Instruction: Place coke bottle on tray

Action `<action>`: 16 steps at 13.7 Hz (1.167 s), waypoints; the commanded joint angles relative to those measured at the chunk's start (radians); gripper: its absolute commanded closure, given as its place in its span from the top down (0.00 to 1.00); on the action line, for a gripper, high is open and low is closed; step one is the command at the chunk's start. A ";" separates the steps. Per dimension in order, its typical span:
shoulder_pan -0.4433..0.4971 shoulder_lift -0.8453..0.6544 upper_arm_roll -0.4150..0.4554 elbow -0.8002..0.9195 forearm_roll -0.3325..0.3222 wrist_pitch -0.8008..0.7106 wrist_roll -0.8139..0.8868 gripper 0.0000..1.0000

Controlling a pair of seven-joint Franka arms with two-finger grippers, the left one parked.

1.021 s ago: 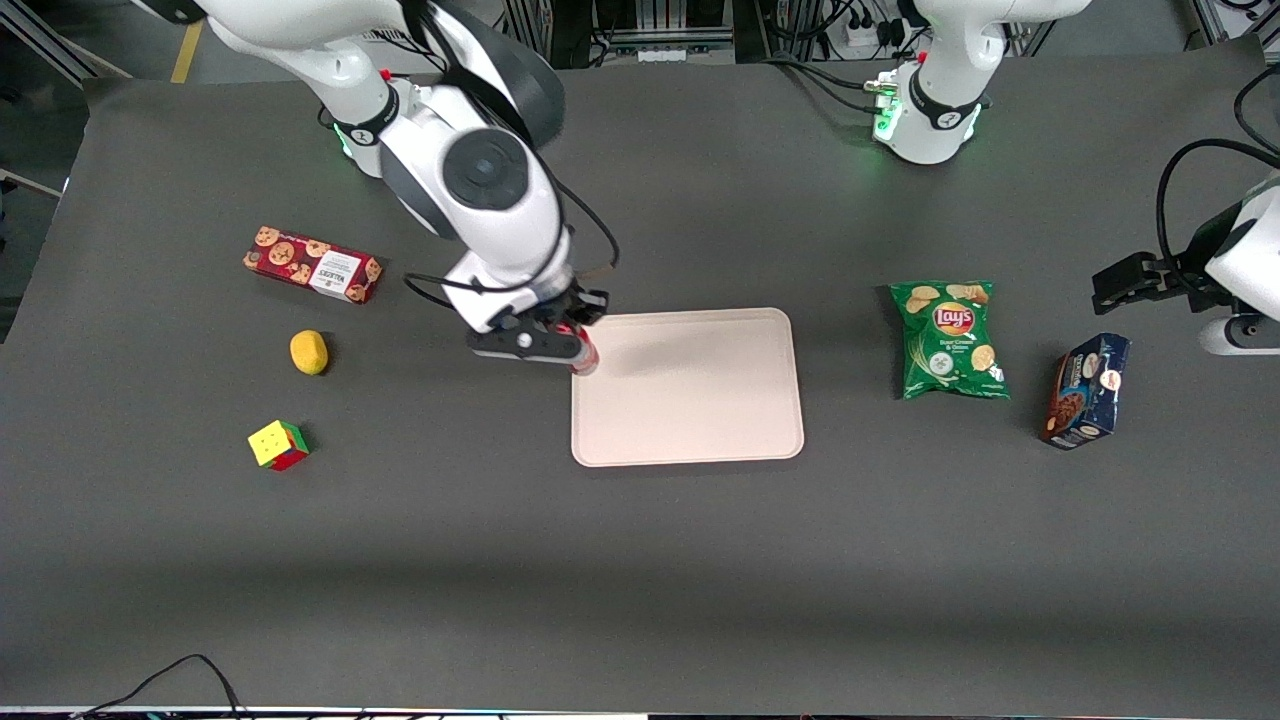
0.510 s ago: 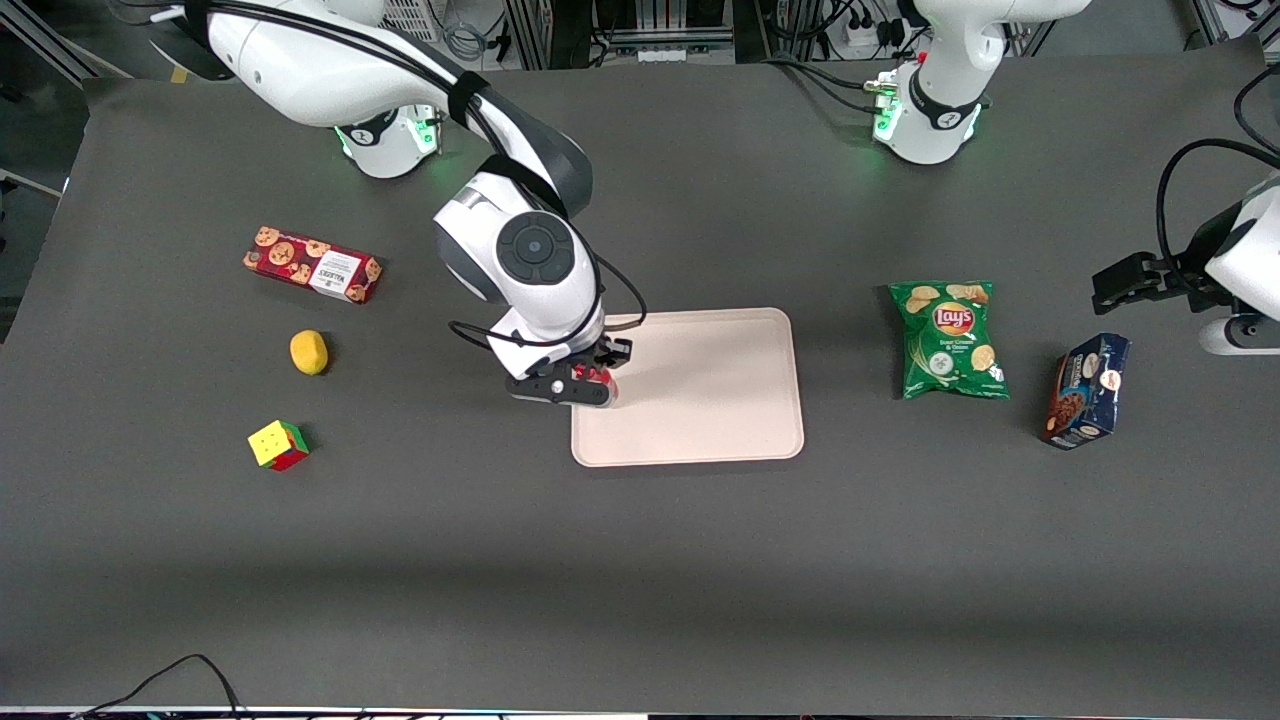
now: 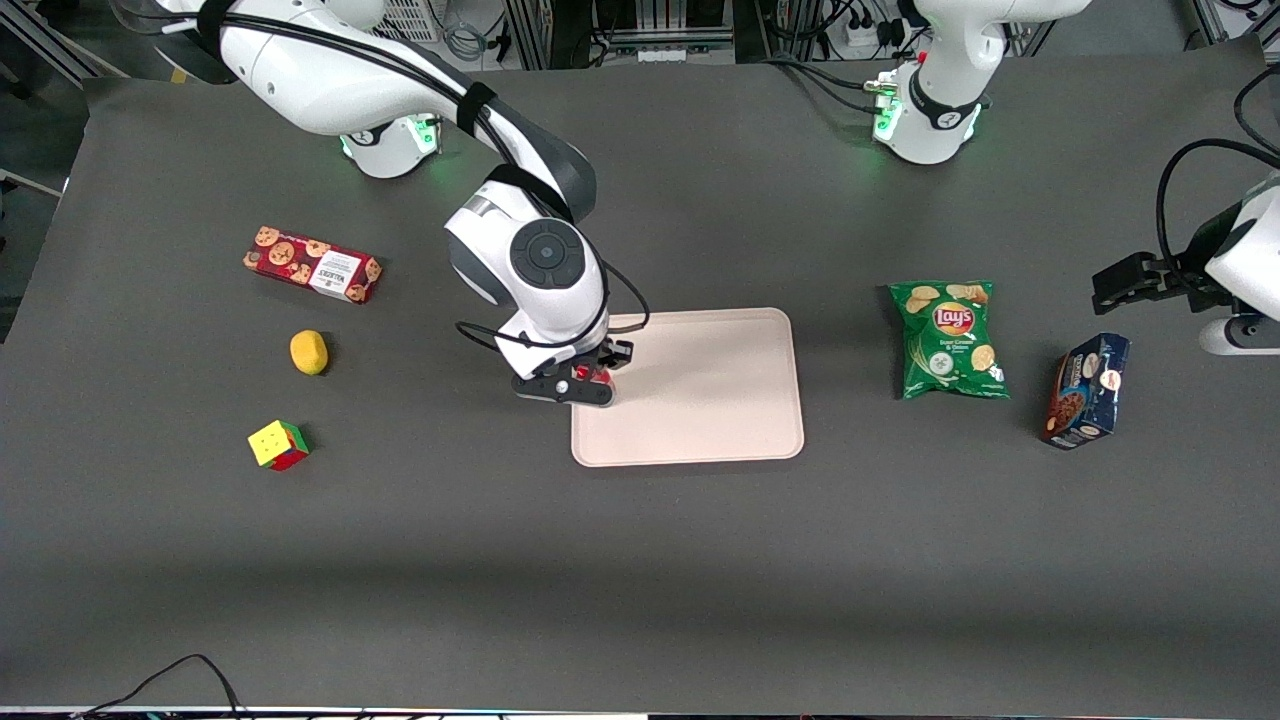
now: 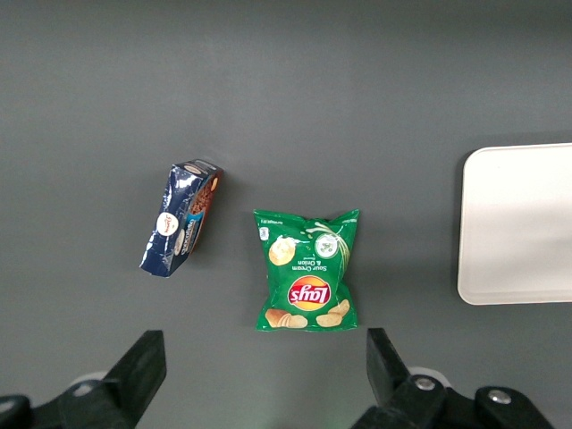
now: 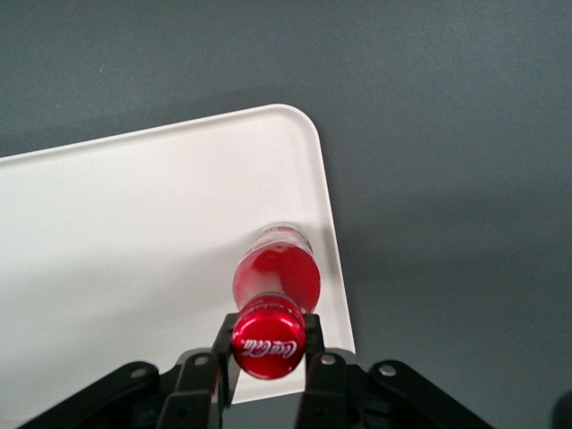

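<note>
Dark table mat; tray [image 3: 700,385] central. Gripper [image 5: 268,362] clamps coke bottle [image 5: 275,277] by neck, upright, base over tray edge, ready for release.

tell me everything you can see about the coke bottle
The coke bottle is small and slim, red, with a red cap bearing white script and a clear base. It stands upright on the beige tray, close to the rim at the working arm's end. The gripper has its fingers shut on the neck just under the cap.
</note>
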 commanded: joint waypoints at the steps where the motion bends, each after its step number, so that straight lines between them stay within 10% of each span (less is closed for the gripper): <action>1: 0.007 0.001 0.001 0.000 -0.029 0.025 0.038 0.34; 2: 0.007 0.006 0.000 -0.001 -0.031 0.031 0.038 0.37; 4: 0.007 0.016 -0.002 -0.003 -0.051 0.056 0.080 0.94; 5: 0.007 0.023 -0.001 -0.004 -0.074 0.060 0.101 1.00; 16: -0.258 -0.265 -0.016 0.002 0.131 -0.033 -0.239 1.00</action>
